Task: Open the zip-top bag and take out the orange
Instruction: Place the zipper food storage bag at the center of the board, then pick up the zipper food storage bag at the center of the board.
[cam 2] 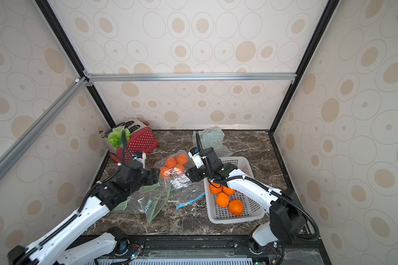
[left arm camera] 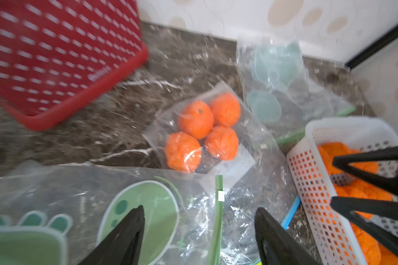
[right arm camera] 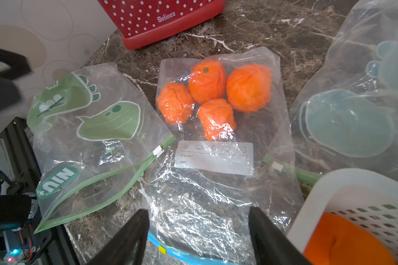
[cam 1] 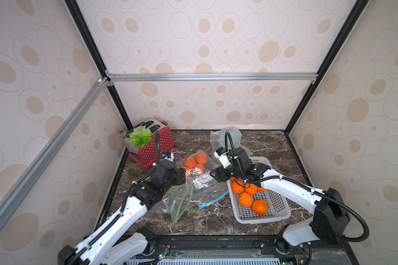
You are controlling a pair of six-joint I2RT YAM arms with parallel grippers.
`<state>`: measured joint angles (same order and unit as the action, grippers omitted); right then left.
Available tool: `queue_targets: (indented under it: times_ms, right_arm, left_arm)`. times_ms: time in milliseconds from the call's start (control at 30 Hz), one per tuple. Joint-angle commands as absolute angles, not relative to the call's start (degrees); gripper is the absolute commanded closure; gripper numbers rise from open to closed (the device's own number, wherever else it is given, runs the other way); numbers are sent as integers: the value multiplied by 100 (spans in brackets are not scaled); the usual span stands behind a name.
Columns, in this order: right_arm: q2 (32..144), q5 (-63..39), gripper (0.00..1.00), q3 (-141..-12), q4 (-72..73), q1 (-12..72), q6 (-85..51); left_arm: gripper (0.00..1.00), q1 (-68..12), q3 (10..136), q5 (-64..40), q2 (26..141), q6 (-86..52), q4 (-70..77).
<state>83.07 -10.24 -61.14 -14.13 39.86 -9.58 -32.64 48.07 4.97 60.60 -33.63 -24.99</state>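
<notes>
The clear, crinkly plastic zip-top bag [right arm camera: 216,188] with four bumpy orange fruits [right arm camera: 207,82] inside lies flat on the dark marble worktop [right arm camera: 251,27], just in front of the right tool [right arm camera: 199,211], which stands wide apart and empty. The left tool [left arm camera: 199,210] is also apart and empty, over a see-through bag with green dinosaur pictures [left arm camera: 136,202] beside it. The clear bag looks thin, floppy and slippery, so the stiffer blue zip strip [right arm camera: 182,252] right under the right tool looks like the best place to pinch.
</notes>
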Motion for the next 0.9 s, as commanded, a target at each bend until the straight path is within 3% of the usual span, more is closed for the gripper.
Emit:
queue_targets:
  times_ms: [0,200,400,867]
  right_arm:
    - [7939,-591,28,-5856,-1522,3999,-886]
    - [7361,40,28,-5439,-1546,3989,-815]
    - [6982,455,27,-5281,-1623,3964,-771]
    - [6811,554,27,-5119,-1564,3930,-845]
  left_arm:
    - [26,-3392,4708,-1069,6515,-3430,-1576]
    - [29,-4494,4863,-1444,7363,-3118,-1413]
    - [34,-4609,4238,-892,7529,-4012,-1339]
    - [34,-4799,3416,-716,7472,-5101,-1815]
